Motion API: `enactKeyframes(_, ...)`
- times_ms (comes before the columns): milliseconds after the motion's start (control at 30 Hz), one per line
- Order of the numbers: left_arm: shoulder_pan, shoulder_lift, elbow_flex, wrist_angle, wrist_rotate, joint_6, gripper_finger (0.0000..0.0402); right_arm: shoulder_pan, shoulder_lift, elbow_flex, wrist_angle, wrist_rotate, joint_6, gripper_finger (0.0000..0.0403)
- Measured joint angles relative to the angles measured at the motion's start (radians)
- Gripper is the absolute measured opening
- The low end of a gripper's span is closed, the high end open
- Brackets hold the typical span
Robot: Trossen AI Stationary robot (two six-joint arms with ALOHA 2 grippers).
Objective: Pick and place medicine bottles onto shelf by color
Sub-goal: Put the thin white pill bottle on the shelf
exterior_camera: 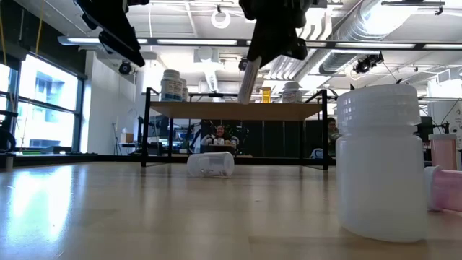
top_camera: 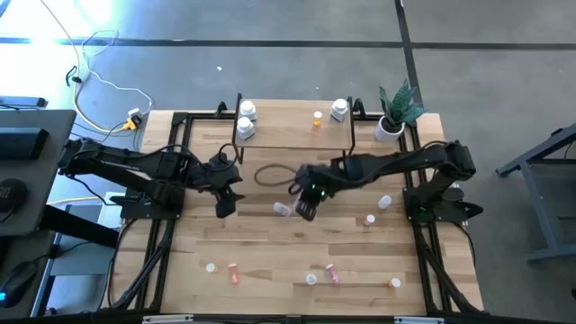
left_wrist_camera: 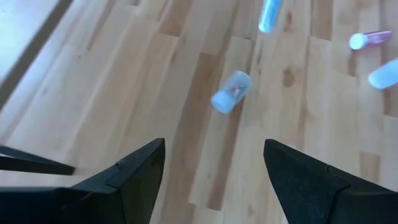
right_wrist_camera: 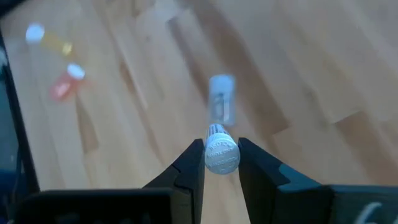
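Right gripper (right_wrist_camera: 221, 163) hangs over the middle of the table, its two dark fingers pinched tight on a small white bottle (right_wrist_camera: 221, 154). Seen past the wrist, the bottle's round ribbed cap faces outward, with a strip of printed label just behind it. From table height the same bottle shows as a slim pale cylinder, tilted, hanging well above the wood in front of the shelf (exterior_camera: 238, 110).

Left gripper (left_wrist_camera: 211, 168) hovers to the left of it with its blunt, wedge-shaped black fingers spread wide and nothing between them.

Directly under the held bottle, a clear-looking bottle (exterior_camera: 211, 163) with a white cap lies on its side on the boards. The shelf is a thin light-wood plank on slender black metal legs; on top stand two white bottles (top_camera: 246, 120) at its left end, a small orange bottle (top_camera: 318, 118) near the middle and another white bottle (top_camera: 338, 110) toward the right.

More bottles lie scattered along the near side of the table (top_camera: 261, 247), white, pink and orange among them. The table is pale butcher-block with long, smooth, faintly glossy planks. Close to the low camera stands a fat white bottle (exterior_camera: 382, 162) with a ridged neck, matte and plastic-looking.
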Motion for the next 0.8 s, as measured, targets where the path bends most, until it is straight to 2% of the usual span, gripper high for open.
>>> enactKeyframes(300, 0.079, 0.000, 0.000, 0.013, -0.046, 0.072, 0.0261, -0.136, -0.101, 0.000, -0.048, 0.037, -0.065, 0.0068)
enactKeyframes(467, 0.127, 0.000, 0.000, 0.063, -0.063, 0.087, 0.0261, -0.223, -0.166, 0.000, -0.082, 0.070, -0.150, 0.0068)
enactKeyframes(800, 0.227, 0.000, 0.000, 0.189, -0.080, 0.087, 0.0261, -0.436, -0.272, 0.000, -0.128, 0.070, -0.285, 0.0068)
